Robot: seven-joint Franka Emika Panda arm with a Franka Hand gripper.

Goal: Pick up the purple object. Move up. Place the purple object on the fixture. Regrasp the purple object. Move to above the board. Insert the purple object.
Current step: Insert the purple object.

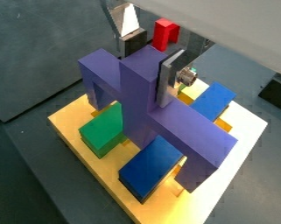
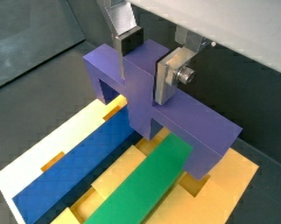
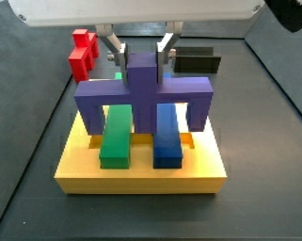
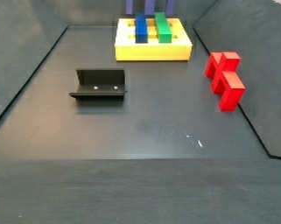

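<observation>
The gripper (image 3: 142,49) is clamped on the purple object (image 3: 143,91), directly above it over the board (image 3: 140,171). Insertion appears to be in hand; the next move likely calls for a straight descent, then release.

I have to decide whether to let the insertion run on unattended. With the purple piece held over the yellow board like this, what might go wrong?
1. The gripper holds the purple object only by its top stub, jaws shut on it; a push could tilt it.
2. Its legs straddle the green bar and blue bar; slight misalignment might jam a leg on a bar or on the board.
3. Seating depth is hidden, so early release may leave it proud.
</observation>
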